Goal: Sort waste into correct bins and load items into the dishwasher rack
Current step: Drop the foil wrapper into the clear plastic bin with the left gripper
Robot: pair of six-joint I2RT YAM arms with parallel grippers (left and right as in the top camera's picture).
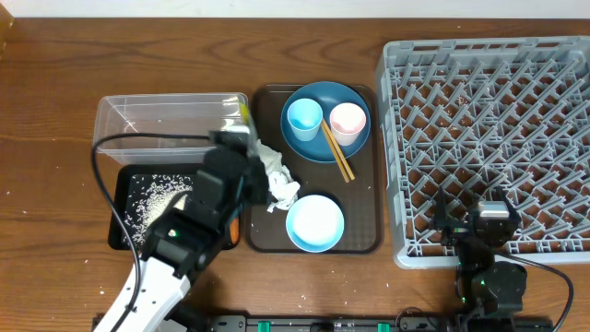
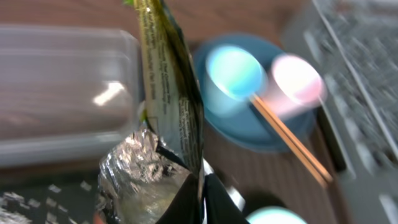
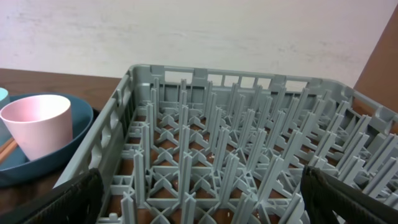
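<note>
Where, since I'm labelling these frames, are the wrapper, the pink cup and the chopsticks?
wrapper (image 2: pixel 171 93), left wrist view, its printed green-and-yellow side.
pink cup (image 1: pixel 348 120), overhead view, its open mouth.
chopsticks (image 1: pixel 336 152), overhead view, middle of the pair.

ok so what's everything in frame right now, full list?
rack: one, grey, table right
serving tray: one, dark brown, centre
dish: one, dark blue, far end of serving tray
cup: one, light blue, on dish
pink cup: one, on dish
chopsticks: pair, brown, off dish edge onto tray
bowl: one, light blue, near end of serving tray
tissue: crumpled, white, tray's left edge
clear tub: one, left
black tray: one, in front of tub
rice grains: many, white, in black tray
carrot: orange bit, mostly hidden by left arm
wrapper: one, green-yellow, in left claw
table: wood
left claw: shut on wrapper
right claw: open, over rack
</note>
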